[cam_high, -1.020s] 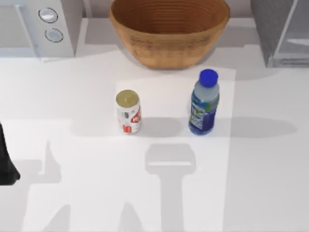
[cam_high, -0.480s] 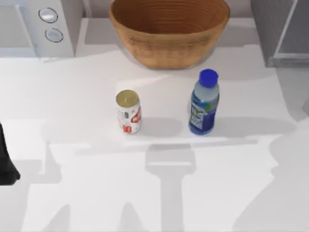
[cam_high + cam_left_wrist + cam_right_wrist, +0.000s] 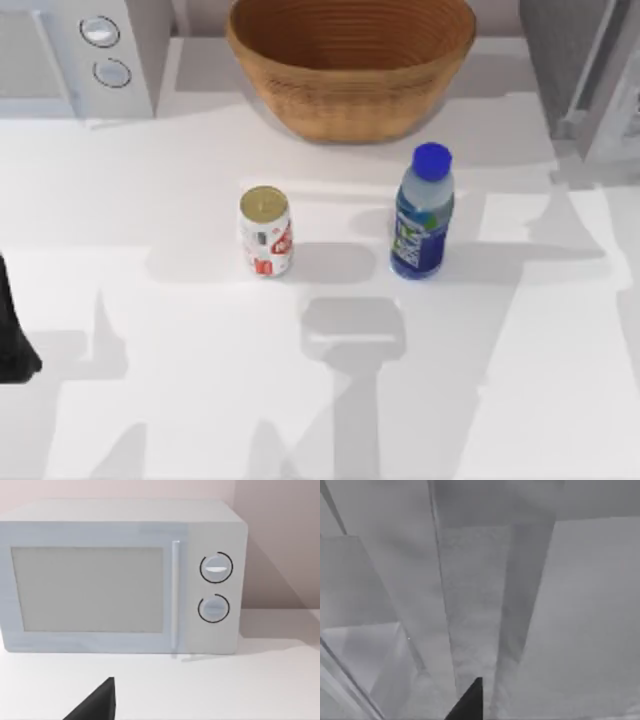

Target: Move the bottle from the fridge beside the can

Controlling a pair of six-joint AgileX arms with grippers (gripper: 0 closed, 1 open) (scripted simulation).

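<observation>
Gripper state on my left arm (image 3: 14, 335) I cannot tell; it sits parked at the desk's (image 3: 180, 400) left edge, its wrist camera facing the white microwave (image 3: 125, 577). Right gripper (image 3: 469, 700): a dark fingertip shows close against the fridge's (image 3: 560, 60) grey speckled panels, grip also impossible to tell. Behind centre is the wicker basket (image 3: 350, 65). Standing upright on the desk right of centre is the bottle (image 3: 422, 212), well apart from the can (image 3: 265, 231) to its left.

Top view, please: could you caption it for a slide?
Bottle stands upright right of the can, apart, before a wicker basket.
</observation>
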